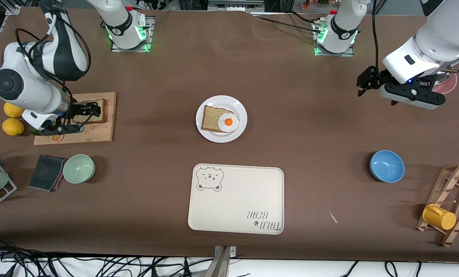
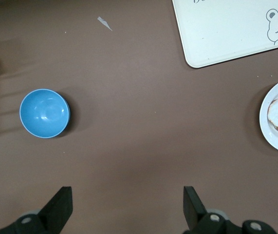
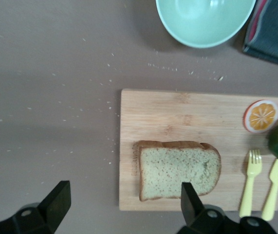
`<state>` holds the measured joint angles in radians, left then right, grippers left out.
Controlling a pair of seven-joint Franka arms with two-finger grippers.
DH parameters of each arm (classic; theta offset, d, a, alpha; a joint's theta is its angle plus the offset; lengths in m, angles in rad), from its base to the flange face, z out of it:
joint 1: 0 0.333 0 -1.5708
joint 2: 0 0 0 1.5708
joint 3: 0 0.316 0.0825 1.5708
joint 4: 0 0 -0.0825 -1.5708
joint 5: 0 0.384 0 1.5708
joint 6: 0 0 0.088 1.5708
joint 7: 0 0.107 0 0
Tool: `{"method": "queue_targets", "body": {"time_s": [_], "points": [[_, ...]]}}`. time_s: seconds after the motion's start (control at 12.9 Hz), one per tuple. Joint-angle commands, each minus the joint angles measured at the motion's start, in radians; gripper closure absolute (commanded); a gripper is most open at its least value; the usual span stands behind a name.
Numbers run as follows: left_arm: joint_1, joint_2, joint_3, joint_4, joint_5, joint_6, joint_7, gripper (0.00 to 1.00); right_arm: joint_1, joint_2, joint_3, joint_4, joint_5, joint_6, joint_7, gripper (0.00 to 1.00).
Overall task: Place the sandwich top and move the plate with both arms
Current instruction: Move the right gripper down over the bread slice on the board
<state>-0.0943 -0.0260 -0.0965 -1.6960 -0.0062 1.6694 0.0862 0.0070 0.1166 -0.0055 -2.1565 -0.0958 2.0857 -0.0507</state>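
While the plate [image 1: 221,119], bearing an egg-topped slice [image 1: 220,120], sits mid-desk with bare brown surface all round, we see the sandwich top [image 3: 179,169] on a wooden board [image 3: 187,113] toward the right arm's end. Right claw [image 3: 124,201] hovers released over it; left claw [image 2: 127,204], released, waits above bare desk near a blue bowl [image 2: 45,113].

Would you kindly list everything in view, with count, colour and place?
Sandwich top: one, tan, on the wooden board at the right arm's end.
Plate: one, white, mid-table, bearing bread with a fried egg.
Tray: one, cream, nearer the camera than the plate.
Bowls: green, blue.
Lemons: two, yellow, beside the board.
Mug: one, yellow, on the wooden rack.
Right gripper: jaws open over the sandwich top.
Left gripper: jaws open, waiting above bare table.
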Motion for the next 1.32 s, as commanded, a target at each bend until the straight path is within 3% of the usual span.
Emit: {"method": "queue_targets", "body": {"time_s": [0.0,0.62,0.85,1.09,1.24], "points": [[-0.004,0.008,0.0,0.027,0.002,-0.023,0.003,0.0,0.002,-0.031,-0.016,-0.115,-0.012,0.098,-0.001,0.0],[-0.004,0.008,0.0,0.027,0.002,-0.023,0.004,0.0,-0.002,0.144,-0.024,-0.115,-0.033,0.155,-0.002,0.01],[-0.004,0.008,0.003,0.027,0.002,-0.023,0.004,0.0,-0.004,0.169,-0.024,-0.111,-0.051,0.163,0.015,0.09],[0.007,0.008,0.003,0.026,0.002,-0.023,0.009,0.0,-0.002,0.179,-0.024,-0.108,-0.051,0.165,0.043,0.23],[0.007,0.008,0.003,0.026,0.002,-0.023,0.009,0.0,0.013,0.179,-0.024,-0.109,-0.099,0.163,0.142,0.23]]}}
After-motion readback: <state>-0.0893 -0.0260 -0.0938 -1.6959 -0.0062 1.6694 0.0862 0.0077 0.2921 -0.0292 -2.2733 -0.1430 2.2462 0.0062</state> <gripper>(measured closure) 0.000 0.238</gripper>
